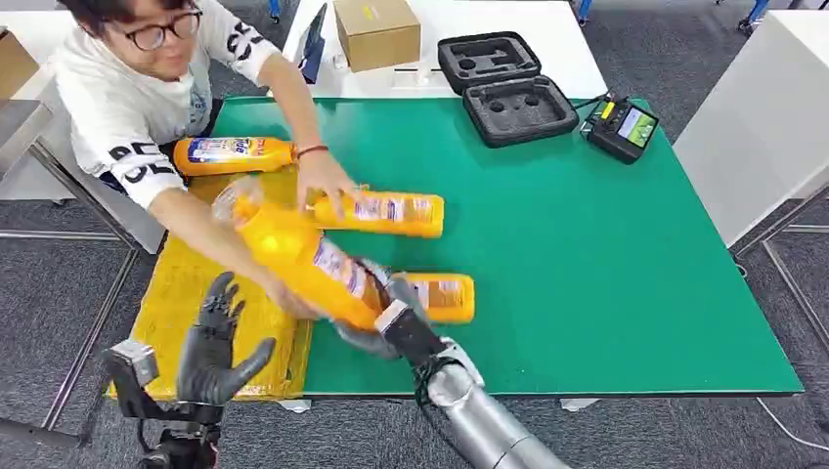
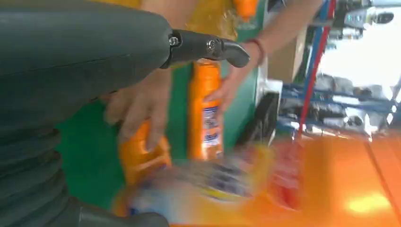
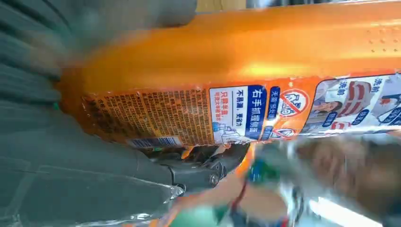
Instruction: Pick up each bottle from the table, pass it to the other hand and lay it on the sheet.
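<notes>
Above the worktop's near edge, the right hand grips the bottle by its base, neck aimed up-left over the sheet; the left hand waits spread beneath.

We read "右手抓握侧面" in white on a blue patch of the orange bottle's label; its finer print stays illegible.

silver tubular right arm, black wrist section, dark grey left hand with black fingers, grey ribbed wrist cover, small screw heads on thumb
</notes>
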{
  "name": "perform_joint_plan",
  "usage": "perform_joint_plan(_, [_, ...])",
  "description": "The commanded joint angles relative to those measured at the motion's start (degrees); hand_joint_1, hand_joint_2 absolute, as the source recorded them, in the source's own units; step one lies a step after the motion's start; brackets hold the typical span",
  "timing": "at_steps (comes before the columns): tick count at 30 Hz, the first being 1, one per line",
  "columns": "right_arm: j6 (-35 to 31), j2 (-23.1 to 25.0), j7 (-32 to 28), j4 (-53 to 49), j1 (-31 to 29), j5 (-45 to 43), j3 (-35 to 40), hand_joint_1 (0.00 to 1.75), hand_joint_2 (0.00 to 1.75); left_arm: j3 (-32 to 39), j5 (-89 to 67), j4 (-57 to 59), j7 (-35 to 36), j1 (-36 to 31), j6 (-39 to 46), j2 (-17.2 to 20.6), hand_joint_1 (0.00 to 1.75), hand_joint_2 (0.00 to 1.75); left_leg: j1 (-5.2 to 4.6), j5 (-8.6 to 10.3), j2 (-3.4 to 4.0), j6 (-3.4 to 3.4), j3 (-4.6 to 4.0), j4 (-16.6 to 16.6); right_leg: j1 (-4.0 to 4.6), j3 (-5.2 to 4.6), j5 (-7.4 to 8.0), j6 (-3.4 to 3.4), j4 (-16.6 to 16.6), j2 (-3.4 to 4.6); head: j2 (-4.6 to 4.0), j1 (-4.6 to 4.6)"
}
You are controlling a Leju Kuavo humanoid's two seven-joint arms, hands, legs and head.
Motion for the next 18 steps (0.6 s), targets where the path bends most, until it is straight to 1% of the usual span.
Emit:
perform_joint_plan(1, [4.1, 3.2, 0.0, 12.7, 0.0, 1.1, 9.7, 1.75, 1.75, -10.2, 6.6, 0.8, 1.5, -1.6, -2.4, 6.5, 0.00, 1.75, 0.02, -0.10, -0.13, -0.07, 0.43, -0.1, 0.01, 0.42, -0.15, -0.07, -0.1, -0.05, 0.00, 0.00])
perform_joint_plan(5, [4.1, 3.1, 0.0, 12.6, 0.0, 1.1, 9.7, 1.75, 1.75, -10.3, 6.5, 0.6, 1.5, -1.7, -2.5, 6.4, 0.00, 1.75, 0.00, -0.02, -0.04, -0.01, 0.13, -0.1, 0.02, 0.12, -0.05, -0.02, 0.0, -0.01, 0.00, 0.00])
perform_joint_plan(6, [4.1, 3.1, 0.0, 12.6, 0.0, 1.1, 9.7, 1.75, 1.75, -10.3, 6.5, 0.6, 1.5, -1.7, -2.5, 6.4, 0.00, 1.75, -0.01, -0.08, -0.07, -0.02, 0.28, -0.1, 0.01, 0.27, -0.11, -0.03, 0.0, 0.00, 0.00, 0.00])
perform_joint_plan(7, [4.1, 3.1, 0.0, 12.6, 0.0, 1.1, 9.7, 1.75, 1.75, -10.3, 6.5, 0.6, 1.5, -1.7, -2.5, 6.4, 0.00, 1.75, 0.00, -0.05, -0.07, -0.02, 0.20, -0.1, 0.00, 0.19, -0.08, -0.03, 0.0, -0.01, 0.00, 0.00])
perform_joint_plan(8, [4.2, 3.1, 0.0, 12.9, 0.0, 1.3, 9.7, 1.75, 1.75, -10.2, 6.6, 0.6, 1.5, -1.7, -2.5, 6.3, 0.00, 1.75, 0.01, -0.11, -0.11, -0.03, 0.32, -0.1, 0.00, 0.32, -0.14, -0.04, 0.0, -0.03, 0.00, 0.00])
perform_joint_plan(11, [4.3, 2.9, 0.0, 13.0, -0.1, 1.6, 9.6, 1.75, 1.75, -9.8, 7.4, 0.6, 2.1, -1.6, -2.9, 5.7, 0.00, 1.75, 0.00, -0.03, -0.07, -0.02, 0.12, -0.1, 0.00, 0.12, -0.05, -0.02, 0.0, -0.02, 0.00, 0.00])
perform_joint_plan(14, [3.9, 3.0, 0.0, 13.5, -0.2, 1.7, 9.2, 1.75, 1.75, -10.3, 8.4, 1.3, 3.0, -2.4, -4.0, 5.6, 0.00, 1.75, 0.00, -0.08, -0.12, -0.02, 0.30, -0.1, 0.00, 0.30, -0.12, -0.02, 0.0, -0.05, 0.00, 0.00])
perform_joint_plan(16, [3.8, 3.0, 0.0, 13.4, -0.2, 1.8, 9.0, 1.75, 1.75, -10.6, 8.8, 1.4, 3.5, -2.6, -4.4, 5.6, 0.00, 1.75, -0.01, -0.02, -0.12, 0.00, 0.16, -0.1, -0.01, 0.16, -0.07, -0.01, 0.0, -0.07, 0.00, 0.00])
perform_joint_plan(17, [3.9, 3.1, 0.0, 13.3, -0.2, 2.0, 9.0, 1.75, 1.75, -10.9, 8.8, 1.1, 3.5, -2.5, -4.5, 5.5, 0.00, 1.75, 0.00, -0.07, -0.16, -0.01, 0.26, -0.1, 0.00, 0.28, -0.13, -0.01, 0.0, -0.09, 0.00, 0.00])
perform_joint_plan(18, [3.7, 3.2, 0.0, 13.2, -0.1, 2.3, 9.1, 1.75, 1.75, -11.2, 8.9, 0.8, 3.6, -2.4, -4.7, 5.6, 0.00, 1.75, 0.00, -0.02, -0.12, 0.00, 0.13, -0.1, 0.00, 0.14, -0.06, -0.01, 0.0, -0.07, 0.00, 0.00])
